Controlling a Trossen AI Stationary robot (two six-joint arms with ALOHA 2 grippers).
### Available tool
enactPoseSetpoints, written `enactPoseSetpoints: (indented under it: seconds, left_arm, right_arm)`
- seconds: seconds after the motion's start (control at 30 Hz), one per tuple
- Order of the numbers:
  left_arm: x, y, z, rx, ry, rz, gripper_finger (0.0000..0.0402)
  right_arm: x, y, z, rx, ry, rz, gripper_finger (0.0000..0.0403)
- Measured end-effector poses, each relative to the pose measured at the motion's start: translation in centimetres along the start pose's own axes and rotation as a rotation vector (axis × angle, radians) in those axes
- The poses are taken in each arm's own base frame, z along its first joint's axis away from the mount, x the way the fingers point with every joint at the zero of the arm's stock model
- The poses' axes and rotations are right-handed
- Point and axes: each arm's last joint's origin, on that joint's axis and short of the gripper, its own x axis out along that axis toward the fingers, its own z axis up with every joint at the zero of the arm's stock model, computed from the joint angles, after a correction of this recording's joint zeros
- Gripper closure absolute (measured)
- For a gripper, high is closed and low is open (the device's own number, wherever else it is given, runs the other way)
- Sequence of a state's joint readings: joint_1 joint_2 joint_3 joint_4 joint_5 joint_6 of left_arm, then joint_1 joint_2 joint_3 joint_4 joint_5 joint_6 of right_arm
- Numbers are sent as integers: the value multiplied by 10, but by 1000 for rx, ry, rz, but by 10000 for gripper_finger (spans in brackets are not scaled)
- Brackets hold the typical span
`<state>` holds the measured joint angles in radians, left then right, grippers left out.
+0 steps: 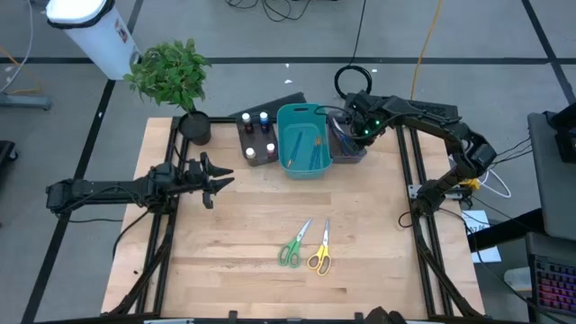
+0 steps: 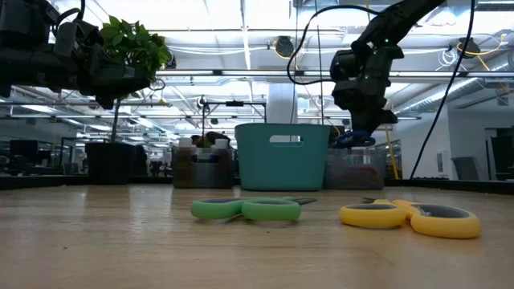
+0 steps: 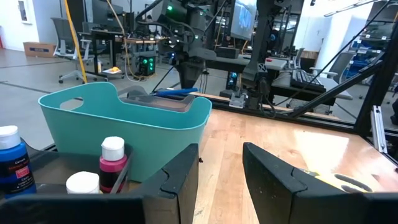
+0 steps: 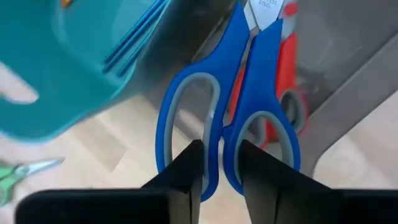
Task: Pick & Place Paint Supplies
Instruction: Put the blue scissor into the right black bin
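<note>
Nearest me, green scissors (image 1: 293,246) and yellow scissors (image 1: 319,252) lie side by side on the table (image 1: 234,234), just apart. Further back on the left, the left gripper (image 1: 216,183) hovers over bare wood, fingers partly apart, holding nothing. Beyond, bottles (image 1: 256,135) stand in a grey bin (image 1: 245,155) beside the teal bin (image 1: 303,166), which has brushes (image 1: 306,148) inside. At the far right, the right gripper (image 4: 221,168) hangs above another grey bin (image 1: 351,148), fingers pinching blue scissors (image 4: 239,106), with red scissors (image 4: 289,81) lying below them.
</note>
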<state>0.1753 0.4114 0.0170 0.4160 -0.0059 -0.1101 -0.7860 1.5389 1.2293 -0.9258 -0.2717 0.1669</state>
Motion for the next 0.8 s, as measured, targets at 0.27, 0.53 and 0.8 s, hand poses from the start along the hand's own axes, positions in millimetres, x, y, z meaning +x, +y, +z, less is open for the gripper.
enactPoseSetpoints:
  seconds: [0.27,0.53,0.8]
  left_arm:
    - [0,0,0,0,0,0,270]
    - [0,0,0,-1,0,0,270]
    - [0,0,0,0,0,0,270]
  right_arm:
    - [0,0,5,-11,-51,-29,308]
    - [0,0,1,-1,-17,-32,324]
    - [0,-1,-4,1,35,-39,326]
